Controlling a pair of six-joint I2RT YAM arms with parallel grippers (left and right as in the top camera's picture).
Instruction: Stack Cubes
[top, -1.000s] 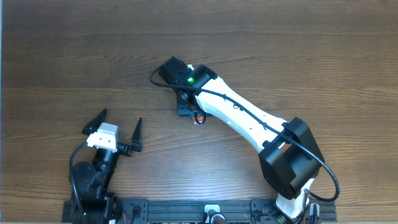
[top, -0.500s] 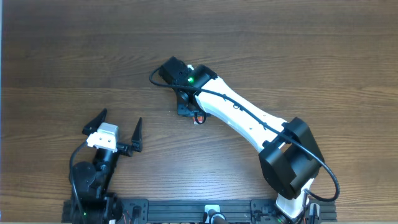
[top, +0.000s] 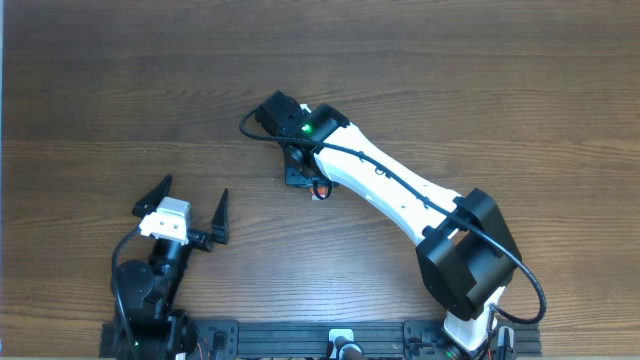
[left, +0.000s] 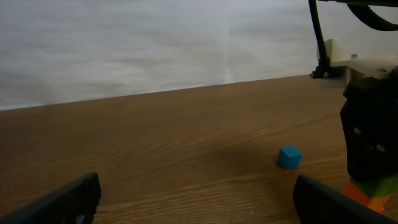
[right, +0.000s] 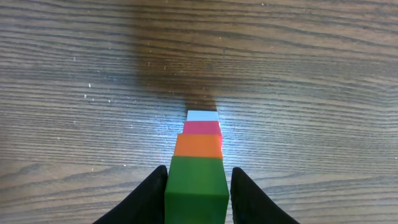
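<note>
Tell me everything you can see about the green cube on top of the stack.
The green cube is a plain, matte, solid-coloured block, upright and square atop a four-cube stack. It rests on the orange cube, with a pink cube and a pale blue cube beneath, all on the wooden table. The right end effector flanks it with two fingers that appear to press its opposite sides.
</note>
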